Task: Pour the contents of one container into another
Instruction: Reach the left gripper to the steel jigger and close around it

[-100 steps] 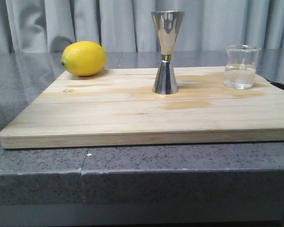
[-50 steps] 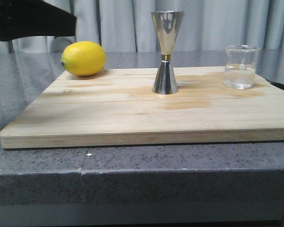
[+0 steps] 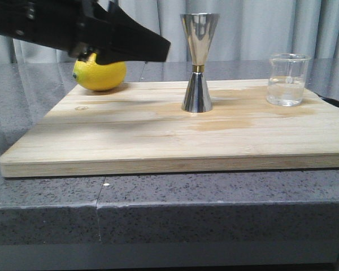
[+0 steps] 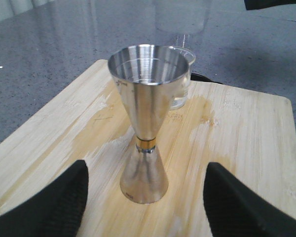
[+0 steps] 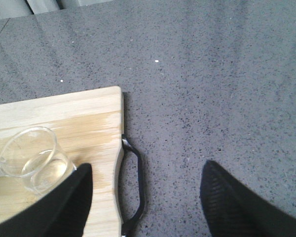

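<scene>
Board (image 3: pixel 130 141): wooden, on grey counter (image 3: pixel 45 197), with damp stains around its middle.
Jigger (image 3: pixel 198 62): steel, upright, centre of board, toward far edge.
Beaker (image 3: pixel 287 79): clear glass, some clear liquid inside, far right corner of board, well apart from jigger.
Lemon (image 3: pixel 101 76): far left corner of board.
Left gripper (image 4: pixel 145 197): fingers spread, empty, raised over left of board, partly covering lemon, aimed at jigger.
Right gripper (image 5: pixel 145 197): fingers spread, empty, raised off to the right, beyond right board edge.

One lemon (image 3: pixel 101 76), one jigger (image 3: pixel 198 62), one glass beaker (image 3: pixel 287 79), one cutting board (image 3: pixel 158 135)
</scene>
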Motion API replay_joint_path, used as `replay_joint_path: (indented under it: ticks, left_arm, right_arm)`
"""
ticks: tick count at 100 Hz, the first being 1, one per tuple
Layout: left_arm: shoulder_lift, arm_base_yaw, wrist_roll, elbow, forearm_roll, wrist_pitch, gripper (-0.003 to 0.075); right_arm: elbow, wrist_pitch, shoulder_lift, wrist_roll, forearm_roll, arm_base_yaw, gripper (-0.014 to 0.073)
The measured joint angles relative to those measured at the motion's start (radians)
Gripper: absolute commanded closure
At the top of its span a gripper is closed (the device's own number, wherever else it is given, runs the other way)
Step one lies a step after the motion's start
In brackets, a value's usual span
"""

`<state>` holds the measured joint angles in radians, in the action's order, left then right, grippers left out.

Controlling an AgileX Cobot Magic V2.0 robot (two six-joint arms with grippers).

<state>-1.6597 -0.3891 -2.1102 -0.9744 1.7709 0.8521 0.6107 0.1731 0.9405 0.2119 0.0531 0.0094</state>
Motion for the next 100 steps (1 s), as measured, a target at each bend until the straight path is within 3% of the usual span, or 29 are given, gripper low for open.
replay_joint_path:
  ticks: [100]
  left_arm:
    - [-0.262, -0.123, -0.002, -0.254, 0.003, -0.01, 0.0257]
  right_arm:
    - [0.0, -0.002, 0.001, 0.0, 0.0, 0.0, 0.0169]
